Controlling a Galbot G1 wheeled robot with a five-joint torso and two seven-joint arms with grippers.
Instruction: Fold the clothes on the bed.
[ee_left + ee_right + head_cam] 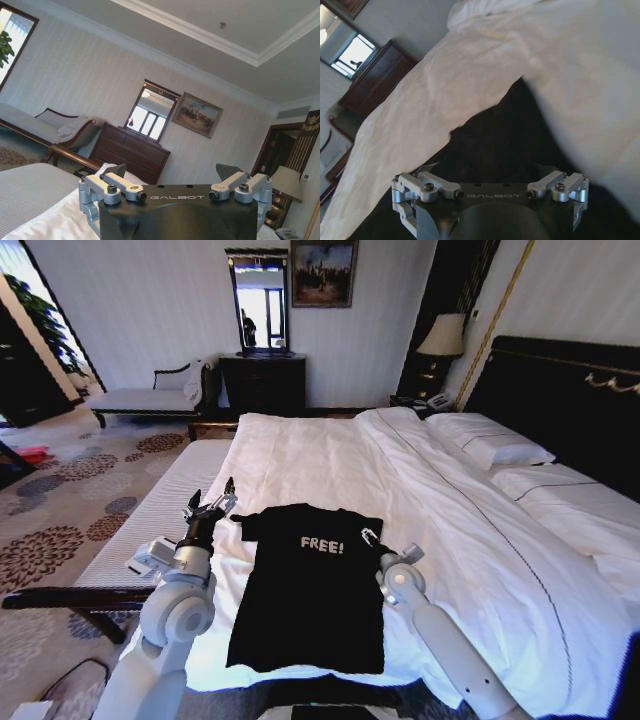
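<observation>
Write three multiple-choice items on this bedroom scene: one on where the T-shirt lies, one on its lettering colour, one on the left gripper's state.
1. Where does the black T-shirt lie?
A. on the chaise
B. spread flat on the bed near its foot
C. on the pillows

2. What colour is its "FREE!" lettering?
A. white
B. red
C. yellow

3. How is the left gripper?
A. shut on the shirt
B. open, beside the left sleeve
C. shut on the duvet

Answers: B, the shirt rests on the white duvet between both arms; A, the letters are pale on black; B, its fingers are spread apart, holding nothing.

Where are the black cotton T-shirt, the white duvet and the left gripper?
black cotton T-shirt [310,600], head view, torso.
white duvet [330,460], head view, bare middle.
left gripper [211,496], head view, between open fingertips.
</observation>
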